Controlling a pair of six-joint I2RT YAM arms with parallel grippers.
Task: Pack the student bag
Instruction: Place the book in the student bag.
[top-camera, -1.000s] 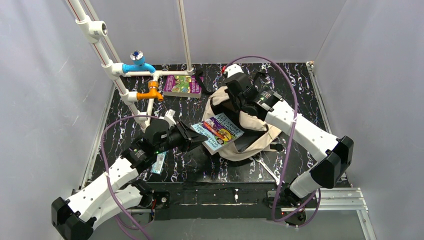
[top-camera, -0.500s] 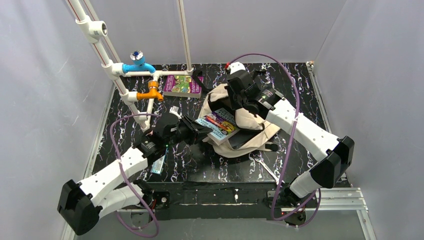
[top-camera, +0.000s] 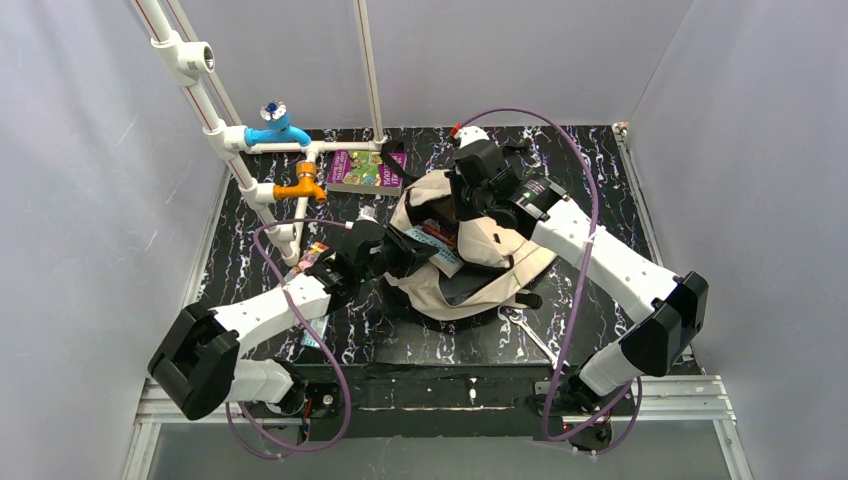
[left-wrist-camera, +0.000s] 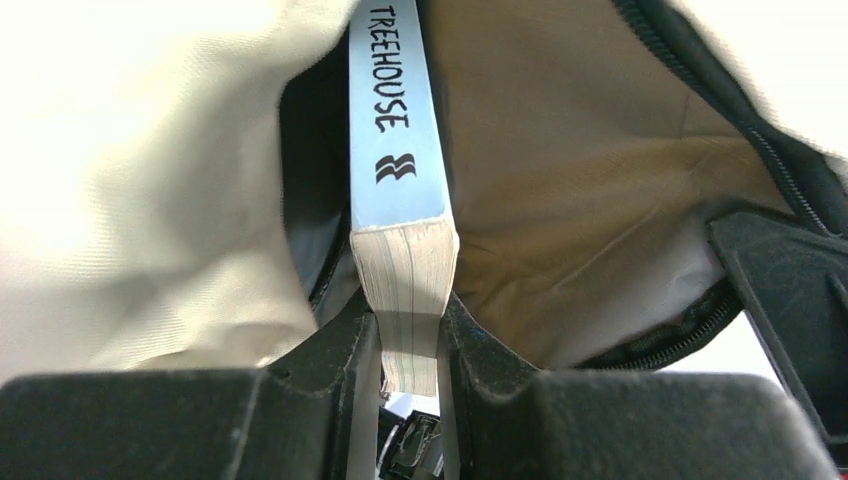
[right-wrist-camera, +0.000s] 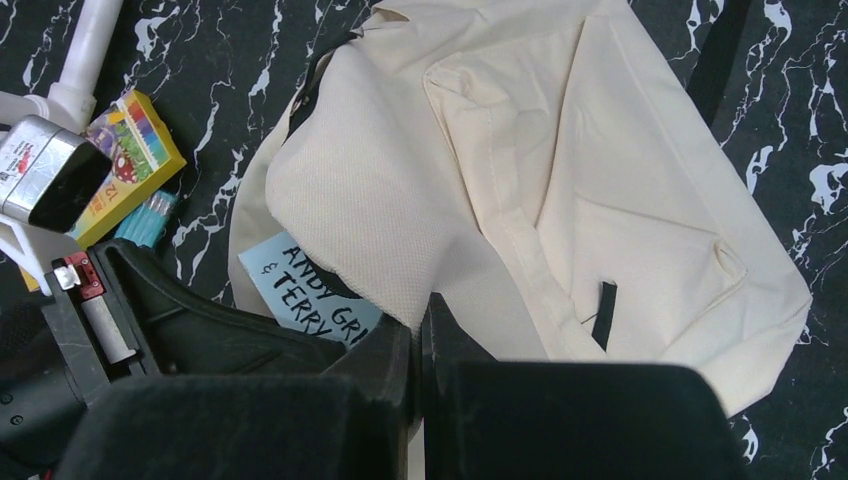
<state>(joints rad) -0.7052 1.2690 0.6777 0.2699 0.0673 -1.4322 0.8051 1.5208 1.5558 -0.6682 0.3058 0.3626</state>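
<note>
- Left gripper (left-wrist-camera: 410, 330) is seen clamped on a book (left-wrist-camera: 395, 150), its two black fingers nearly closed against the covers at the near end, with the paper block gripped between them
- The book is held front cover up; its long axis runs up the frame of the left wrist view into the bag's mouth, and the pale blue spine is lettered "TREEHOUSE" in black
- Right gripper (right-wrist-camera: 418, 350) is seen with its fingers pressed together on a fold of the bag's fabric at the rim of the opening
- The student bag (top-camera: 500, 250) is laid flat at the middle of the table (top-camera: 600, 170), between the two arms in the top view
- Its long axis appears to run from the upper centre towards the lower right of that view, and the mouth is turned to the left, towards the left gripper (top-camera: 405, 255)
- The bag is made of soft beige cloth, creased and slack; a finer mesh-like weave is seen on the raised fold in the right wrist view, and a black zip is seen along the opening
- The table is black with white marble veining
- A yellow crayon box (right-wrist-camera: 130, 165) is seen at the upper left of the right wrist view, apart from the bag
- A second book (top-camera: 365, 170) is laid near the white pipe frame (top-camera: 215, 120) at the upper left
</note>
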